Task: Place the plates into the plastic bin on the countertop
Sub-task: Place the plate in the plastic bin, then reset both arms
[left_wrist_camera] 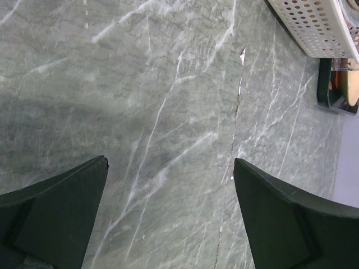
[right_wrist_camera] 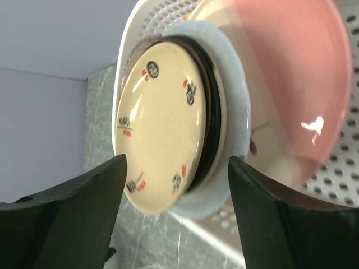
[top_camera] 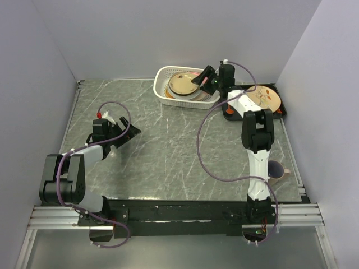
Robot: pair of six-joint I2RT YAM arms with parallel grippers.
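Right gripper (right_wrist_camera: 176,162), left gripper (left_wrist_camera: 171,161) spread empty; tan plate (right_wrist_camera: 162,129) atop stack (right_wrist_camera: 235,112) in bin (right_wrist_camera: 168,14).

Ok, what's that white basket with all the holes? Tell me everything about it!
The plastic bin is white and rectangular with rounded corners, and its plastic-looking walls are full of little holes. It sits flat on the countertop at the far side, beside the black tray. Inside is a stack of plates, a tan plate with a brown rim on top, and a pink plate beside them. The right gripper hangs open over its right end.
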